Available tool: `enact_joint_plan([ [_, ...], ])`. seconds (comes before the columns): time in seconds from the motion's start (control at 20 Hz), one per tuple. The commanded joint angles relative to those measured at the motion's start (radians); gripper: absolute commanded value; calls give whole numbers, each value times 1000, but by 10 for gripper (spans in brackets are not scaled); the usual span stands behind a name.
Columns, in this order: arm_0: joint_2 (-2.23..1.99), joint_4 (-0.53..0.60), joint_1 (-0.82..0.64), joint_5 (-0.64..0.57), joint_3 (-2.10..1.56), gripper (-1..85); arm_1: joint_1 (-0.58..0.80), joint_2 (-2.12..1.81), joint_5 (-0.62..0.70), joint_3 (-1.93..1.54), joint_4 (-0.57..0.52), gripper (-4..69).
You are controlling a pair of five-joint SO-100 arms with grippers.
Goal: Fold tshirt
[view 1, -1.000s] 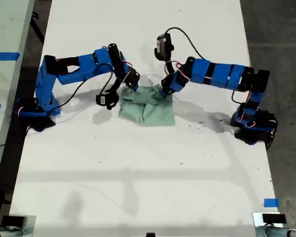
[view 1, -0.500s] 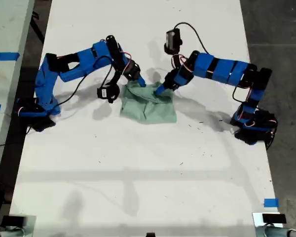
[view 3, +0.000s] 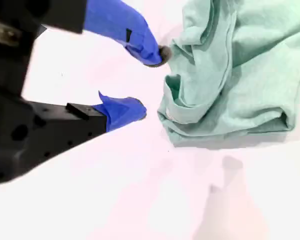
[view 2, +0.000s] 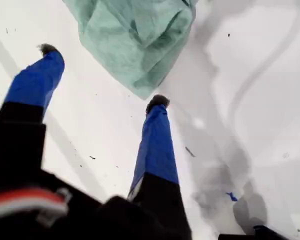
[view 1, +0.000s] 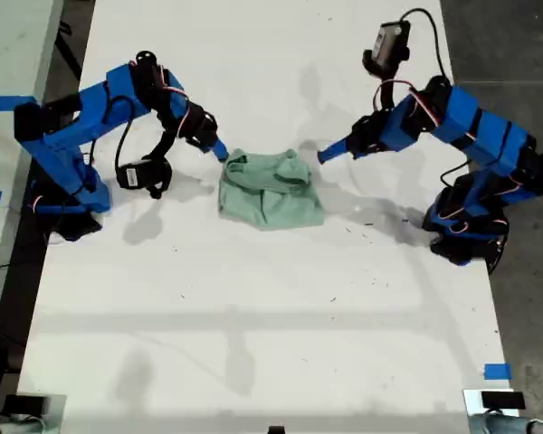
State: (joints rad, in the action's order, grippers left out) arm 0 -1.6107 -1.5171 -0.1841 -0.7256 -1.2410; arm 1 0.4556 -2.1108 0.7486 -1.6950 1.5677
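- Both arms have pulled back. Half a second ago the two hands were down on the far edge of the tshirt; now they have let go and are clear of it. The cloth has stayed put, its far edge left bunched in a roll.
- One tshirt, pale mint green, lying folded into a rough block in the middle of the worktop, between the two arms.
- Two blue arms, one at each long side of the worktop.
- My first hand, on the exterior view's right, has its jaws spread wide and holds nothing. One fingertip sits just short of the near corner of the shirt.
- My second hand, on the exterior view's left, is also parted and empty. It hovers just beside the rolled edge of the shirt.
- The worktop is white, flat and long, lightly speckled with dark marks and crossed by soft arm shadows.
- Three bits of blue tape: one on the worktop near the exterior view's lower right, and two on the pale neighbouring surface at the exterior view's left.
- A dark grey floor shows along the exterior view's right.
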Motion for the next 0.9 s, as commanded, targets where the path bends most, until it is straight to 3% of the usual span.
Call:
enact_joint_plan([
  [0.0, -264, 192, 55, 58, -376, 88, -95, -198, -121, -149, -18, 302],
  [0.2, -675, 419, 126, 241, -942, 47, -247, -428, -328, -445, -107, 272],
  [0.4, -999, 459, 175, 428, -1307, 19, -353, -601, -505, -746, -267, 229],
  [0.55, -1025, 486, 183, 469, -1422, 14, -396, -732, -598, -942, -356, 206],
  [0.65, -1029, 499, 173, 485, -1474, 13, -419, -877, -646, -1060, -364, 197],
  [0.85, -1049, 537, 166, 522, -1583, 10, -449, -1256, -736, -1270, -264, 160],
])
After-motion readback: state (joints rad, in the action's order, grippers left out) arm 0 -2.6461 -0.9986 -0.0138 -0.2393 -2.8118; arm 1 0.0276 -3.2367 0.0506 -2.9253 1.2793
